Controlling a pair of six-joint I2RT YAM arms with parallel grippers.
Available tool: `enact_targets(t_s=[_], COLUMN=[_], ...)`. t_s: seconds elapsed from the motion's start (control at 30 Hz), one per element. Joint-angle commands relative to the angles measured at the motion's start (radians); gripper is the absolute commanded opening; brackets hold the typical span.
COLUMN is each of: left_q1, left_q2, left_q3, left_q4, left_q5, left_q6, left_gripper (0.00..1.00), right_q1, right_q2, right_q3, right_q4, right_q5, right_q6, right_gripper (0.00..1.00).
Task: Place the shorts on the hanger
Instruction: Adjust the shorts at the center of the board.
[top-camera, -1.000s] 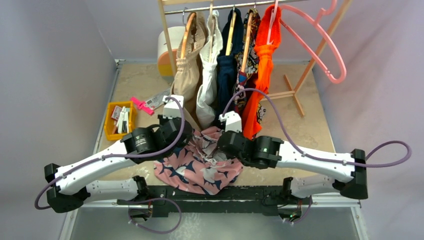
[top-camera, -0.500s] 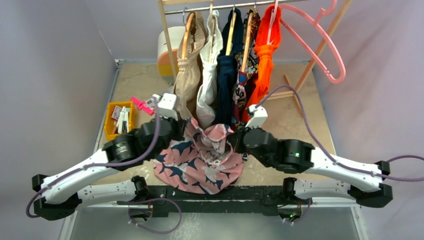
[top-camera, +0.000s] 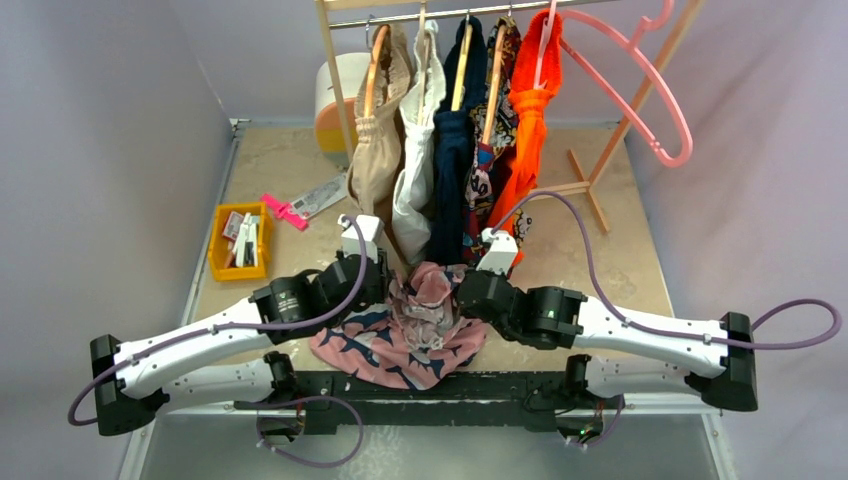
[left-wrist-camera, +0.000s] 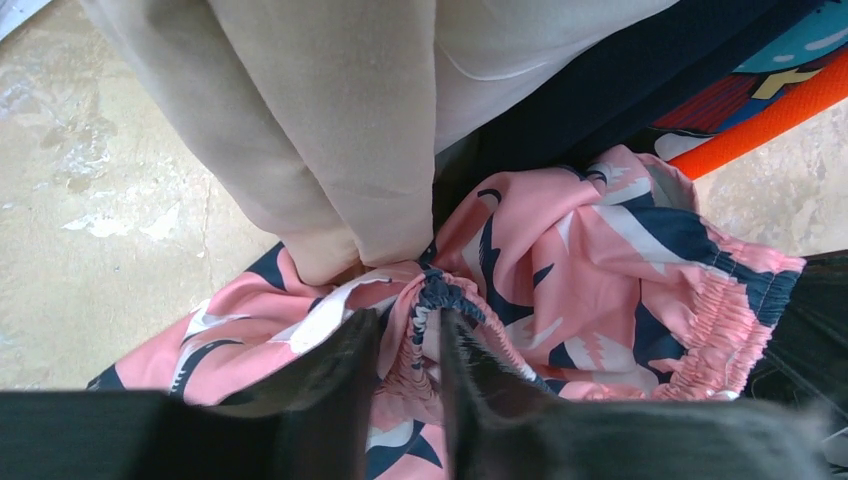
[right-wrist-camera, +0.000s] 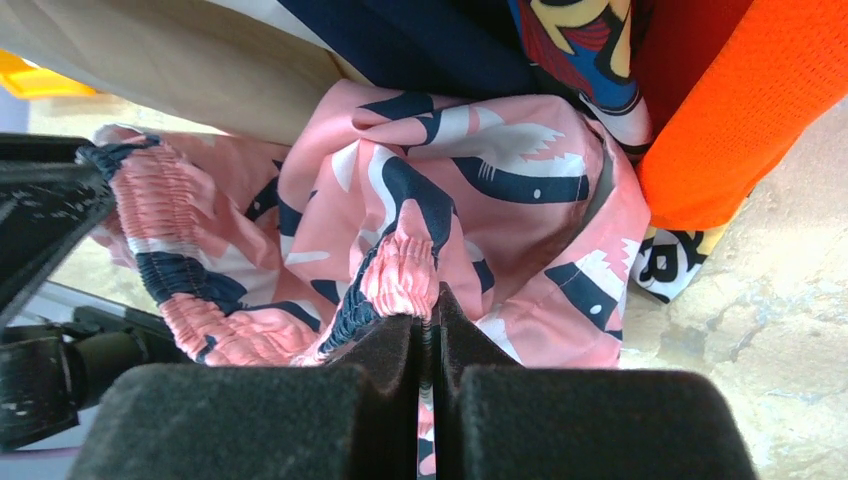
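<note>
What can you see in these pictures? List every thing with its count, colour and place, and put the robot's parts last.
shorts: one, pink with navy-and-white print, near edge of table
empty hanger: one, pink, right end of rack
rack: one, light wood, far side of table
hung clothes: five on rack, left to right: beige garment, white garment, navy garment, patterned garment, orange garment
bin: one, yellow, left edge of table
canister: one, white and orange, behind rack
table: one, beige, under rack and shorts
left pincer: one, black, partly open at shorts waistband
right pincer: one, black, shut on shorts waistband
</note>
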Motion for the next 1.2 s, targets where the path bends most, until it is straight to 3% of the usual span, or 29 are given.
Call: enact_targets(t_s=[0.0, 0.13, 0.3, 0.8, 1.0, 1.17], left_q1=[0.005, 0.004, 0.004, 0.002, 0.002, 0.002], left_q2=[-0.028, -0.026, -0.013, 0.049, 0.016, -0.029], left_q3=[0.006, 0.024, 0.051, 0.112, 0.194, 0.31], left_q4=[0.006, -0.054, -0.131, -0.271, -0.345, -0.474], left_q5=[0.022, 0.047, 0.073, 0.074, 0.039, 0.016], left_q6=[-0.056, -0.085, -0.109, -0.131, -0.136, -0.133], left_gripper=[0.38, 0.52, 0.54, 0.39, 0.58, 0.61], right_q1=[-0.013, -0.02, -0.029, -0.04, -0.041, -0.047], right_q2=[-0.028, -0.027, -0.023, -0.028, -0.031, -0.033], right_q3=[0.006, 0.013, 0.022, 0.017, 0.016, 0.014], right_q4=[0.05, 0.056, 0.059, 0.072, 0.065, 0.067], right_q5=[0.029, 0.033, 0.034, 0.02, 0.024, 0.027], right_q6=[0.042, 0.042, 0.029, 0.017, 0.018, 0.015], right_gripper=[0.0, 0.0, 0.0, 0.0, 0.0, 0.0])
